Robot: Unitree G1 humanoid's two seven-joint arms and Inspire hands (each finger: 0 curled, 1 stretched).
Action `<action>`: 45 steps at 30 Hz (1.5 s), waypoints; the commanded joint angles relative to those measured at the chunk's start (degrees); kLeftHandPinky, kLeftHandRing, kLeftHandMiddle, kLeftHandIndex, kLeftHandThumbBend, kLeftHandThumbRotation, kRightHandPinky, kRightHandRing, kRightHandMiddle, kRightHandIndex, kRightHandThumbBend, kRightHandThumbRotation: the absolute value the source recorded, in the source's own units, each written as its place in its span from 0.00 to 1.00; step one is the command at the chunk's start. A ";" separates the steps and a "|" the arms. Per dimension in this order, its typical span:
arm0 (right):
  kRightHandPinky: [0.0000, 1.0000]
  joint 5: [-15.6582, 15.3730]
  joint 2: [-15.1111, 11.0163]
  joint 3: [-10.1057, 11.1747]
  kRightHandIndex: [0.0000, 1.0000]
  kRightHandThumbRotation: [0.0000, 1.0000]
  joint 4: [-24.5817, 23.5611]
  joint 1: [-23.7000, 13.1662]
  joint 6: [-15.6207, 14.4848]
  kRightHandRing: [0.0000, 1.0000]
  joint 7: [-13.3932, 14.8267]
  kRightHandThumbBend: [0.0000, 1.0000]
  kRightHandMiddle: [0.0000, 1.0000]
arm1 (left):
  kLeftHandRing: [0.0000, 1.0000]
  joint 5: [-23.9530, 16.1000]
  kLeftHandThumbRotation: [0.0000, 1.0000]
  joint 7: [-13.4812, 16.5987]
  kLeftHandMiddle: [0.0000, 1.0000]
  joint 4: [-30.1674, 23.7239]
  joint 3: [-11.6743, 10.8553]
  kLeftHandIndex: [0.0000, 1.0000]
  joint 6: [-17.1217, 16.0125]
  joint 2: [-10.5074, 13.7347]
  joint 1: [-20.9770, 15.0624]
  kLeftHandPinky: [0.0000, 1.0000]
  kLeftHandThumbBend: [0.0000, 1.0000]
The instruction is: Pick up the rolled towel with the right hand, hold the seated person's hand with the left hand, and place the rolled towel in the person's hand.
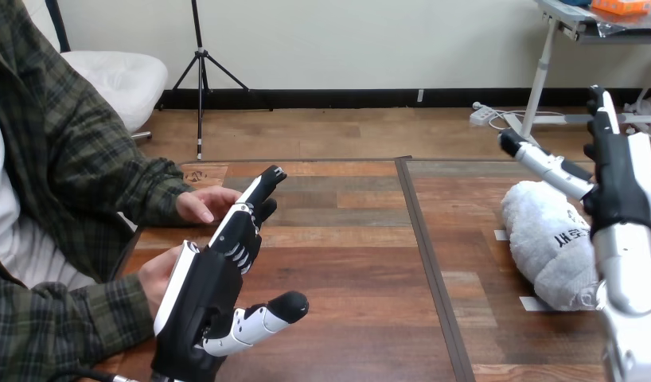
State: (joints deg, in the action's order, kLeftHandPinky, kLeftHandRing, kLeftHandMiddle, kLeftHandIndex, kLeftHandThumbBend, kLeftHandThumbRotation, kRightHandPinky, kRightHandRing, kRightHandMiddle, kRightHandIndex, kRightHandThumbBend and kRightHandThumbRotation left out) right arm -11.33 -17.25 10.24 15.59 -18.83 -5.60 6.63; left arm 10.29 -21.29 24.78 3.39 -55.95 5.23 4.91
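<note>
Wooden planks form the counter [346,263], and the rolled towel [545,239] lies on it at the right, resting between white tape marks [534,303]. The right hand [621,179] stands at the towel's right side, released, with its fingers pointing forward and its thumb reaching out over the towel's top; whether it touches the cloth I cannot tell. Well to the left of the towel, the left hand [203,294] is also released, fingers stretched forward and thumb out. It holds nothing and sits just beside the person's nearer hand [159,274], with the person's farther hand [207,203] beyond its fingertips. The step in hand looks to be the pick-up. To do it well, the right hand should tip down and over the towel so the fingers wrap one side of the roll and the thumb the other, closing around its middle. A soft roll will squash and may unwind if pinched at one end. The left hand would best wait until the towel is lifted.
</note>
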 commanded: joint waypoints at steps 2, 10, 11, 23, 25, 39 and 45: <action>0.86 0.62 -4.20 0.56 1.00 0.47 2.62 -7.77 -3.40 0.96 -2.10 1.00 1.00 | 1.00 0.67 0.59 0.17 0.97 -1.85 -0.10 0.91 0.32 -0.83 -3.10 0.98 1.00; 0.83 -1.02 -8.57 -1.47 1.00 0.49 7.89 -13.74 -11.64 0.94 -6.17 1.00 0.99 | 1.00 0.92 0.59 -0.24 0.97 -1.99 0.04 0.91 0.01 -1.11 -3.57 1.00 1.00; 0.81 -1.31 -8.90 -1.74 1.00 0.49 8.46 -14.28 -12.16 0.93 -6.40 1.00 0.99 | 1.00 0.93 0.59 -0.24 0.97 -2.00 0.04 0.91 0.03 -1.17 -3.64 1.00 1.00; 0.68 -3.76 -11.81 -5.39 1.00 0.48 22.63 -24.74 -16.67 0.84 -9.62 1.00 0.90 | 1.00 1.07 0.59 -0.56 0.98 -2.85 0.45 0.93 0.49 -1.74 -4.73 1.00 1.00; 0.69 -4.50 -11.98 -6.14 1.00 0.48 25.56 -26.29 -16.39 0.85 -9.42 1.00 0.91 | 1.00 1.13 0.59 -0.55 0.99 -3.13 0.55 0.93 0.83 -1.86 -4.85 1.00 1.00; 0.79 -7.36 -10.96 -9.98 1.00 0.47 44.00 -34.92 -13.33 0.92 -6.55 1.00 0.96 | 1.00 3.29 0.53 -2.40 0.99 -2.65 1.37 0.92 0.89 -2.95 -6.75 1.00 1.00; 0.71 -8.01 -10.23 -11.51 1.00 0.47 49.12 -36.89 -12.46 0.87 -5.71 1.00 0.93 | 1.00 2.93 0.54 -2.58 0.98 -2.72 1.23 0.92 0.77 -3.23 -6.91 1.00 1.00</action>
State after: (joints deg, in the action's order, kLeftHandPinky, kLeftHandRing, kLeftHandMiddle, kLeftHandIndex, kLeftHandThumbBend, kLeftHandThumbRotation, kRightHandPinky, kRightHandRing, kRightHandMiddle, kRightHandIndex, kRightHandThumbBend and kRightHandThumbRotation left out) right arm -16.71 -27.22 1.82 54.99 -42.13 -21.78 -1.76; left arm 11.20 -23.00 24.78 3.67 -54.81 3.21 4.43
